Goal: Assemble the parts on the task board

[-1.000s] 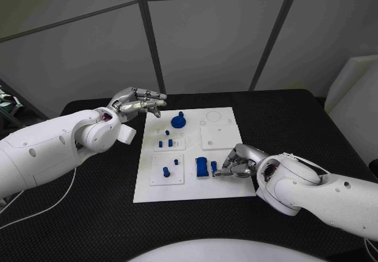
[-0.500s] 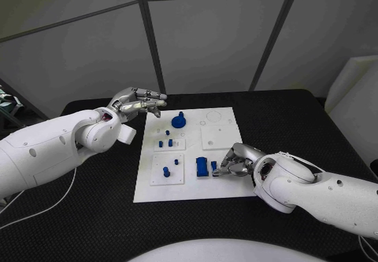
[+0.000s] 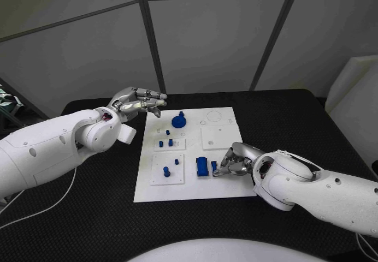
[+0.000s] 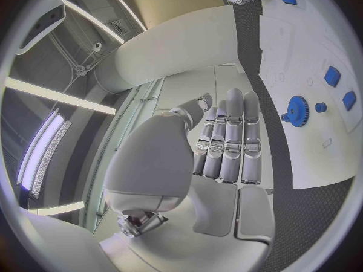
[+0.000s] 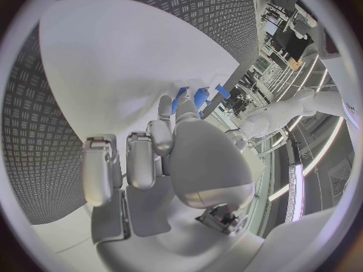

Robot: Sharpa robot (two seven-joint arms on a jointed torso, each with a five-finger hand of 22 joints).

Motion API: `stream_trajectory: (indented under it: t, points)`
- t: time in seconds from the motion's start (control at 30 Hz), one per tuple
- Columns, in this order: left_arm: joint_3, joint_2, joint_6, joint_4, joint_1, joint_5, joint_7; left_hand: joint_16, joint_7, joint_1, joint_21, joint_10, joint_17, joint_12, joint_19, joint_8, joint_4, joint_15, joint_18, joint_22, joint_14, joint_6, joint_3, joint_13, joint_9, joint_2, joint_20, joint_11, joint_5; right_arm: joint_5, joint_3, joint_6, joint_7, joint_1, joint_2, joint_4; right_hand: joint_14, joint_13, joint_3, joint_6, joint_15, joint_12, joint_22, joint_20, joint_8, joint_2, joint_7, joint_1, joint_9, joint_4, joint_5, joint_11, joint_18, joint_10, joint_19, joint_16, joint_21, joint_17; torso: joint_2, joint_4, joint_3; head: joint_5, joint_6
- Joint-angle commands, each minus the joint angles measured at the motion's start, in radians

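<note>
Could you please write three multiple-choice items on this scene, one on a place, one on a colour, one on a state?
1. Where is the right hand?
A. by the board's near right part
B. off the table
C. over the gear

2. What colour is the gear?
A. red
B. blue
C. green

3. What does the left hand hold?
A. a peg
B. the task board
C. nothing

Answers: A, its fingers sit beside the blue block; B, it is blue on the white board; C, the left wrist view shows straight fingers, nothing in them.
</note>
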Motion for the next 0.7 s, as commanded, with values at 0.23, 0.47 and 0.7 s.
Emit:
stream_trajectory:
  t: [0.23,0.47,0.7]
  points:
    - [0.001,0.001,0.003,-0.001,0.0,0.005,0.007,-0.004,0.004,-0.004,-0.006,-0.005,-0.001,-0.001,0.004,-0.007,-0.002,0.009,-0.012,-0.002,0.001,-0.006,-0.006,0.002,0.001,0.008,0.006,-0.002,-0.002,0.031,-0.004,-0.106,0.146,-0.003,-0.031,0.031,0.042,-0.031,-0.028,-0.01,0.0,-0.047,0.263,-0.004,-0.016,-0.001,0.009,-0.041,0.002,0.01,0.001,-0.001,-0.007,-0.016,0.107,-0.02,0.006,-0.031,-0.003,-0.0014,0.0002,-0.002,0.008]
    - [0.001,0.004,0.001,-0.002,-0.003,0.014,0.011,-0.005,0.004,-0.008,-0.009,-0.005,-0.002,0.0,0.005,-0.007,0.0,0.009,-0.013,-0.003,0.001,-0.006,-0.009,0.002,0.001,0.006,0.006,-0.002,-0.004,0.259,-0.003,-0.192,0.374,0.002,-0.076,0.04,0.001,-0.271,-0.038,-0.143,0.03,-0.385,0.175,0.02,-0.019,-0.014,0.05,-0.063,-0.026,0.018,0.004,0.035,0.028,-0.146,0.042,-0.132,-0.134,-0.187,-0.014,-0.0023,-0.004,-0.008,0.024]
    - [0.0,0.017,-0.017,-0.016,-0.011,0.07,0.022,-0.121,0.007,-0.028,-0.104,-0.024,-0.057,-0.004,-0.056,-0.014,0.018,0.033,-0.016,-0.06,-0.078,-0.015,-0.014,-0.001,0.002,-0.001,0.022,0.007,-0.022,0.61,-0.002,-0.172,0.604,0.057,-0.058,-0.08,-0.07,-0.434,-0.034,-0.208,0.053,-0.568,-0.004,0.046,-0.021,0.006,0.076,-0.024,-0.06,-0.009,0.015,0.059,0.087,-0.227,-0.077,-0.357,-0.416,-0.446,-0.039,-0.0014,-0.0117,-0.014,0.055]
